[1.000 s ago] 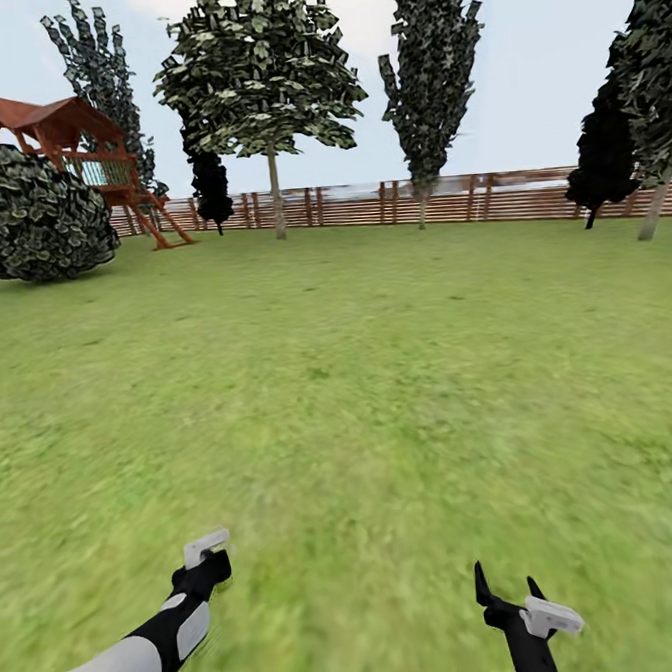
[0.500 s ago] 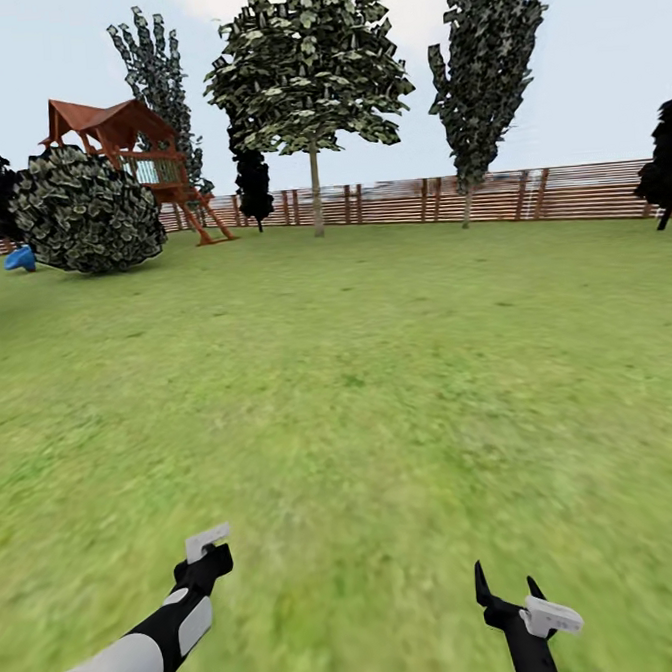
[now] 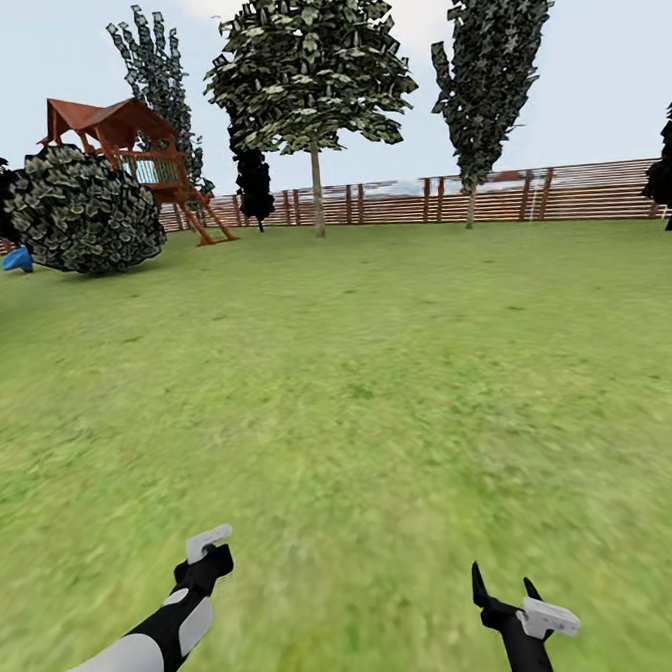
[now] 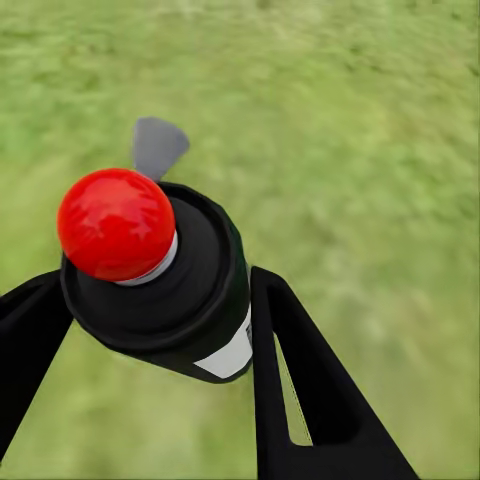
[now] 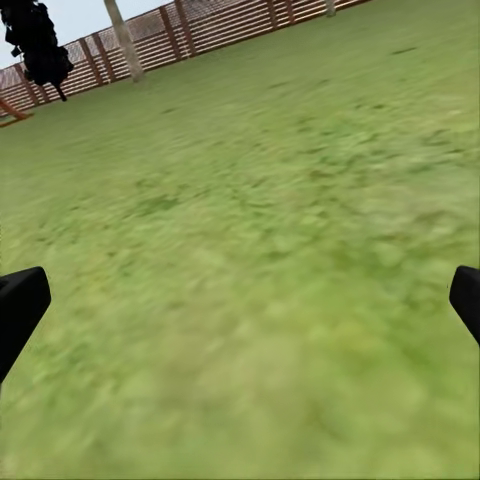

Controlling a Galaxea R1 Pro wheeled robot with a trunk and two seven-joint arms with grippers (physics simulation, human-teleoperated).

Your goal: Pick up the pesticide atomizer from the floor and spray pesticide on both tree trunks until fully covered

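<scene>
Left arm: a rounded forearm clad in glossy white shell panels over a black underlayer, narrowing to a black wrist on which a small pale grey, bracket-shaped block is mounted. Left gripper: two flat, matte black fingers, one pierced by a long narrow slot. Right arm: a slim black wrist is seen, bearing a similar pale grey block at its side. Right gripper: two short, pointed black prongs, rendered in the right wrist view as plain black blunt tips. Screws, cables and markings cannot be discerned, possibly owing to render coarseness.
</scene>
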